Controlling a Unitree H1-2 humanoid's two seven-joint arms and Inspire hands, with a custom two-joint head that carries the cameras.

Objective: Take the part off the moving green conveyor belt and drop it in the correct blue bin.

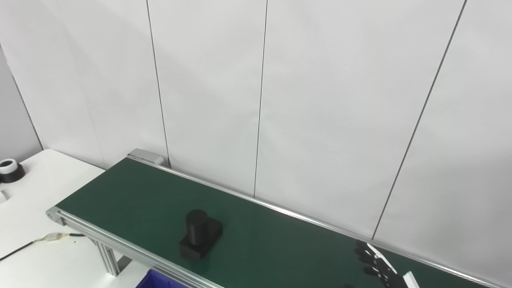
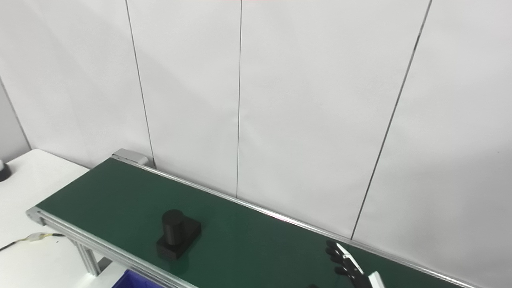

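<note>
Black part (image 1: 200,234), a cylinder on a block, stands on the green conveyor belt (image 1: 280,244) near its front rail. The right robot hand (image 1: 378,266) hovers over the belt well to the part's right, fingers spread, holding nothing. A blue bin (image 1: 156,281) corner shows below the rail. A tape roll (image 1: 11,170) sits on the white counter (image 1: 36,224), far left.

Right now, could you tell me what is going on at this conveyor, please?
A black part sits on the green belt, untouched. The robot's right hand is over the belt off to the right, fingers apart, holding nothing and well clear of the part. A corner of a blue bin shows below the belt's near edge. The left hand is out of view.
</note>
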